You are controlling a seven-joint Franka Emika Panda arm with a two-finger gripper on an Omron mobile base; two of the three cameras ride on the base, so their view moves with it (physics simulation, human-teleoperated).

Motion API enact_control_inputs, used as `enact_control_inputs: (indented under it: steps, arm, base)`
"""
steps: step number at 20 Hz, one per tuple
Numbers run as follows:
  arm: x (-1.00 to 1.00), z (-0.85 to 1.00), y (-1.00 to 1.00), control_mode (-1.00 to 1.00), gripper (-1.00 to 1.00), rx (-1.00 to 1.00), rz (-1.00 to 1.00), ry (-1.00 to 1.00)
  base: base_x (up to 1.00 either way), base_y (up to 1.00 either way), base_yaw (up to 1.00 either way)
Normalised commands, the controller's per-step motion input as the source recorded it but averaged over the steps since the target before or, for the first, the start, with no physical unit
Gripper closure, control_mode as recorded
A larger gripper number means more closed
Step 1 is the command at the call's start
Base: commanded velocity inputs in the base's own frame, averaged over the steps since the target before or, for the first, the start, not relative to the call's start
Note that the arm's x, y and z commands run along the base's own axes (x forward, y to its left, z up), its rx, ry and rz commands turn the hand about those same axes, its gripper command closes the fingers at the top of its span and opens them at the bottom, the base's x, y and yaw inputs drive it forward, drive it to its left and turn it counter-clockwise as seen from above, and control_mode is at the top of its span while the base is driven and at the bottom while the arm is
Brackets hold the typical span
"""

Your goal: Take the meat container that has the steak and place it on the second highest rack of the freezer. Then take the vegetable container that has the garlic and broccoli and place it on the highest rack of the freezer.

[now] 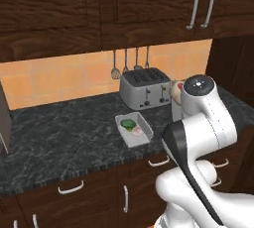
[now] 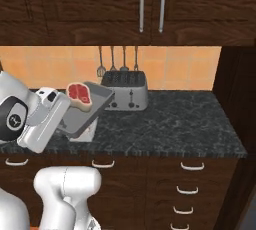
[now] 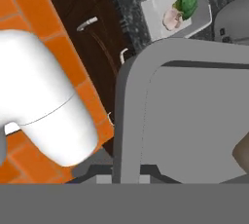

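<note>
My gripper (image 3: pixel 125 172) is shut on the rim of the grey meat container (image 2: pixel 89 108). I hold this container tilted above the counter's front edge, left of the toaster. The red steak (image 2: pixel 80 95) with its pale rim lies in the container's raised end. In the hand view the container's grey wall (image 3: pixel 194 121) rises right in front of the fingertips. The vegetable container (image 1: pixel 134 129) rests on the dark counter with the green broccoli (image 1: pixel 128 123) and pale garlic (image 1: pixel 136 131) inside. The hand view shows it too (image 3: pixel 177 9). The freezer's racks are out of view.
A steel toaster (image 1: pixel 145 88) stands at the back of the marble counter (image 1: pixel 64 138), with utensils (image 1: pixel 126 63) hanging above it. Dark wall cabinets (image 2: pixel 150 4) hang overhead and drawers (image 2: pixel 190 189) sit below. A grey panel (image 1: pixel 4 118) stands at the far left.
</note>
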Motion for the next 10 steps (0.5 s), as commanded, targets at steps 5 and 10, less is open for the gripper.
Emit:
enact_control_inputs:
  steps: [5,10]
  arm:
    - [0.0,0.0,0.0,1.0,1.0,0.0,0.0,0.0]
    - [0.0,0.0,0.0,1.0,1.0,0.0,0.0,0.0]
  base:
    - [-0.64,0.14,-0.6]
    - [-0.67,0.34,-0.76]
